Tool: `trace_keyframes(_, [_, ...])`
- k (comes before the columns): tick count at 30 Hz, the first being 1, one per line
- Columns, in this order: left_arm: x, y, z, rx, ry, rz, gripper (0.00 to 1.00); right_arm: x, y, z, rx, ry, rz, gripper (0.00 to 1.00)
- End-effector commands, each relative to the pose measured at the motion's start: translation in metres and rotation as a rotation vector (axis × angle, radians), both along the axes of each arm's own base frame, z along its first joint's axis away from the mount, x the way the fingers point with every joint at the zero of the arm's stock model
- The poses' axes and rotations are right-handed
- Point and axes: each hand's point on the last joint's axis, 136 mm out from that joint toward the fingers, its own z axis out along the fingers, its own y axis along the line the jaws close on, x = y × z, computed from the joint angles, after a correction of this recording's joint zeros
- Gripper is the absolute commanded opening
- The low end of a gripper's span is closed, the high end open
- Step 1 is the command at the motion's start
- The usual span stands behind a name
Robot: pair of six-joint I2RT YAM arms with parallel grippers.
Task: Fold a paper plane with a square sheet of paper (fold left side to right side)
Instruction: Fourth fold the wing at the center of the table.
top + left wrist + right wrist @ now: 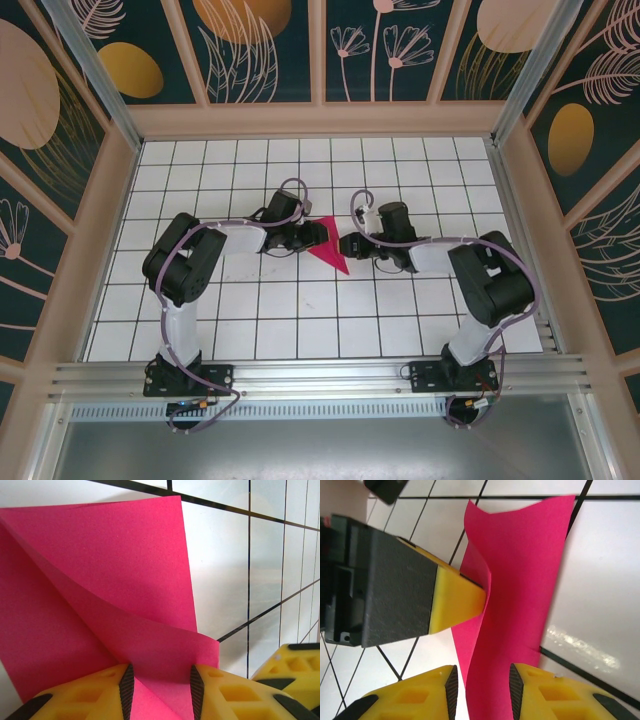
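**Item: sheet of paper**. Magenta-pink, part-folded. From above it reads as a triangle with its point toward the near edge. It lies at mid-desk on the white, black-gridded desk, directly between the two end effectors.

**Left end effector**. It meets the paper's left side. In the left wrist view the paper spreads ahead of the end effector. One layer lies flat, and a second layer curls up and over it from a diagonal crease. The paper fills the gap between the two black pads. The jaws stand part-way apart, too wide to pinch a thin sheet. In the right wrist view the yellow tip of the left end effector presses against the paper's bent left edge.

**Right end effector**. It meets the paper's right side. In its own wrist view the paper lies on the desk with a flap curled up and runs down between the fingers of the end effector. It lies against the right-hand pad and leaves a sliver of desk showing beside the other. The jaws are apart and nothing is clamped. One of its yellow fingers appears at the lower right of the left wrist view.

**Arms.**
- The left arm rises from its base, elbows outward to the left and reaches right toward centre.
- The right arm mirrors it, elbowing out to the right and reaching left.
- Both wrists are low, with the end effectors facing each other across the paper.
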Motion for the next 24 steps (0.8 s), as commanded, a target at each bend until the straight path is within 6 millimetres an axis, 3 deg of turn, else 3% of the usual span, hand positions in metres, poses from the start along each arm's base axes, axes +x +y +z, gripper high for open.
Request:
trace_keyframes(1, [-0.002, 0.003, -0.011, 0.041, 0.018, 0.005, 0.39, 0.000, 0.009, 0.017, 0.069, -0.009, 0.039, 0.36])
trace_keyframes(15, [-0.002, 0.003, -0.008, 0.040, 0.011, 0.002, 0.38, 0.004, 0.029, -0.010, 0.049, 0.061, 0.069, 0.35])
trace_keyframes(24, [-0.002, 0.003, -0.006, 0.042, 0.008, 0.001, 0.39, 0.008, 0.025, -0.012, 0.049, 0.070, 0.049, 0.15])
